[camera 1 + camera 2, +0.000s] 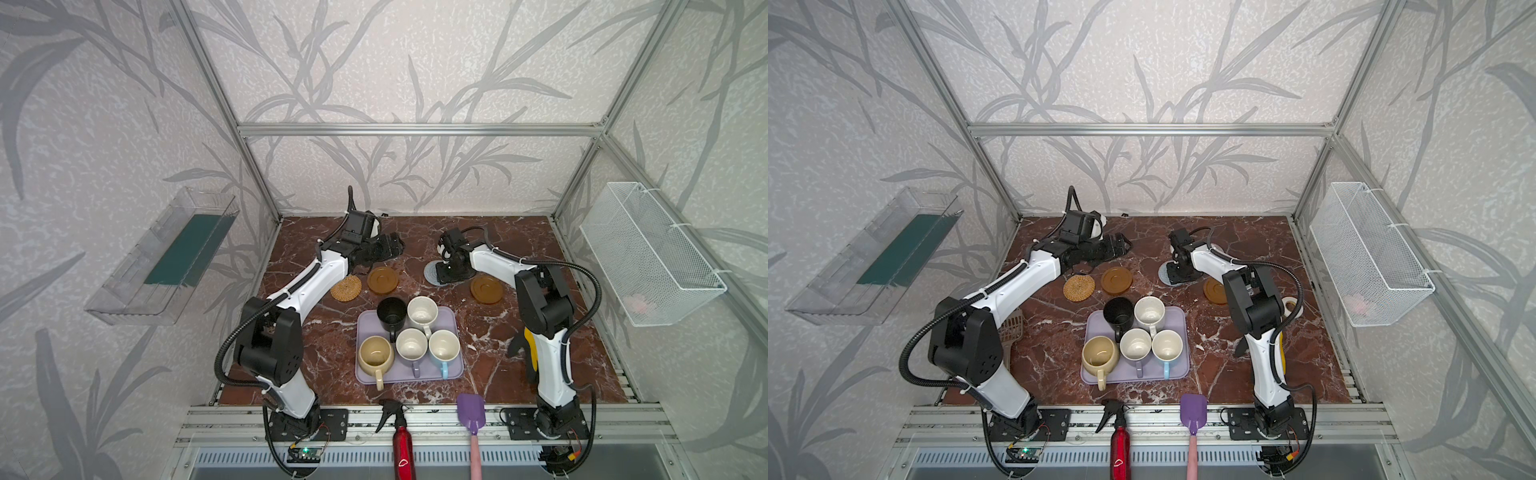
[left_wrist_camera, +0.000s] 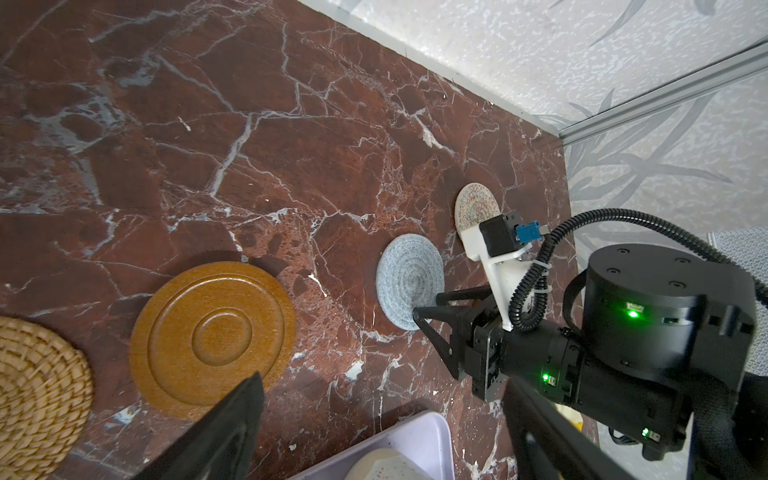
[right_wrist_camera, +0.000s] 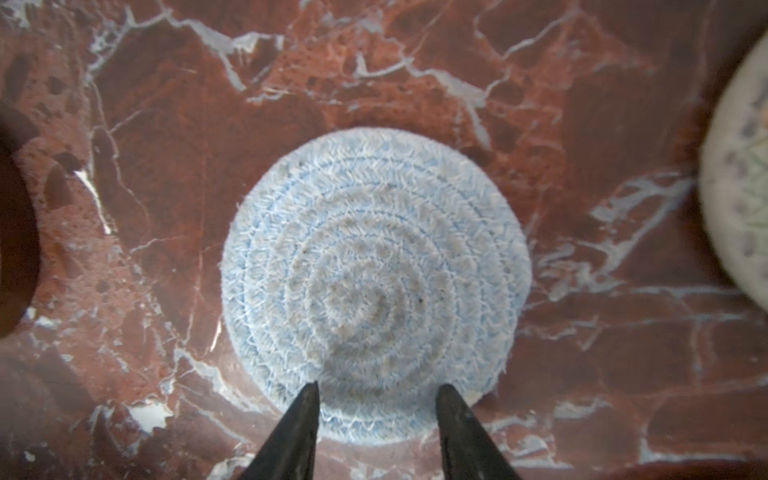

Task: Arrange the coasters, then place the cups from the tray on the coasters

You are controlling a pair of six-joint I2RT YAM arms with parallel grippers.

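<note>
Four coasters lie in a row behind the tray: golden rattan [image 1: 346, 287], amber [image 1: 382, 279], grey-blue woven [image 1: 432, 272] and a second amber one [image 1: 486, 289]. A cream spiral coaster [image 2: 476, 205] lies farther back. My right gripper [image 3: 378, 387] points down at the near edge of the grey-blue coaster [image 3: 374, 274], jaws apart, holding nothing. My left gripper [image 2: 382, 380] hangs wide open and empty above the table, behind the amber coaster [image 2: 212, 336]. On the lavender tray [image 1: 451, 316] stand the black [image 1: 391, 311], speckled white [image 1: 422, 311], cream-yellow [image 1: 375, 353], lavender [image 1: 411, 344] and light blue [image 1: 444, 347] cups.
A red spray bottle [image 1: 401, 440] and a purple spatula [image 1: 471, 409] lie at the front edge. A white tape roll [image 1: 1291, 306] sits behind the right arm, a beige scoop [image 1: 1013, 328] behind the left arm. A wire basket [image 1: 648, 253] and a clear bin [image 1: 158, 257] hang on the side walls.
</note>
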